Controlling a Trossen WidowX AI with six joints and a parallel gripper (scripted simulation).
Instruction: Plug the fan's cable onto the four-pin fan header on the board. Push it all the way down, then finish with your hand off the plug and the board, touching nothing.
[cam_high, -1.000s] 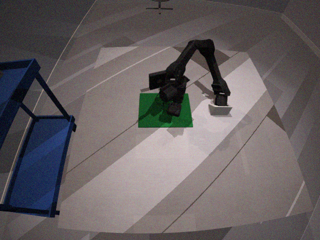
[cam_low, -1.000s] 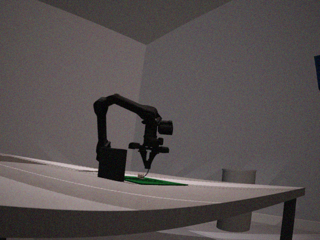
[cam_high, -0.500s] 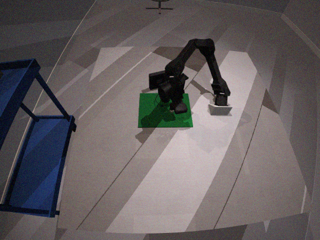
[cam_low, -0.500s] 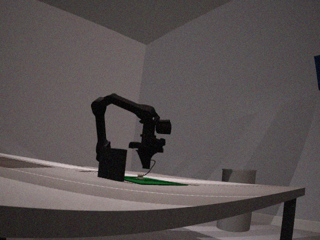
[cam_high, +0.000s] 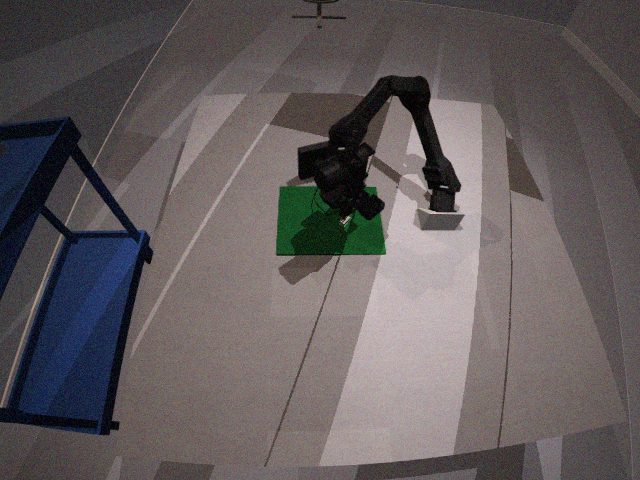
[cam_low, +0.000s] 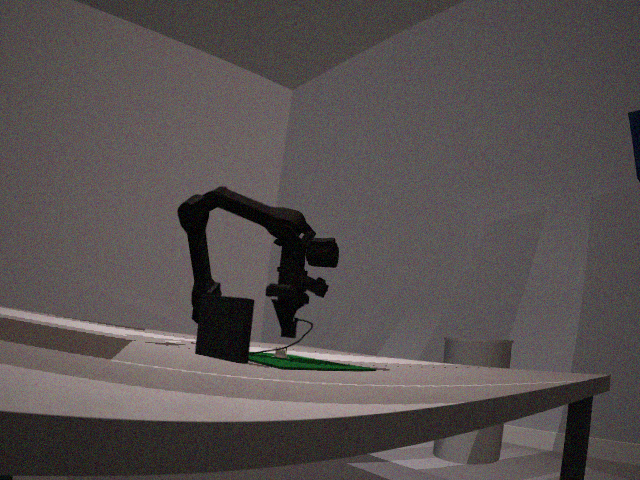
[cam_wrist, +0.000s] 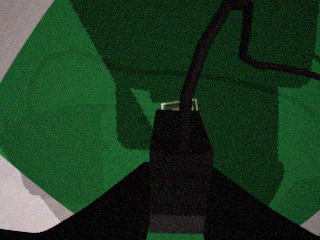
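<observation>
one board (cam_high: 305, 237), one plug (cam_wrist: 179, 174), one cable (cam_wrist: 203, 54), one header (cam_high: 345, 220)
</observation>
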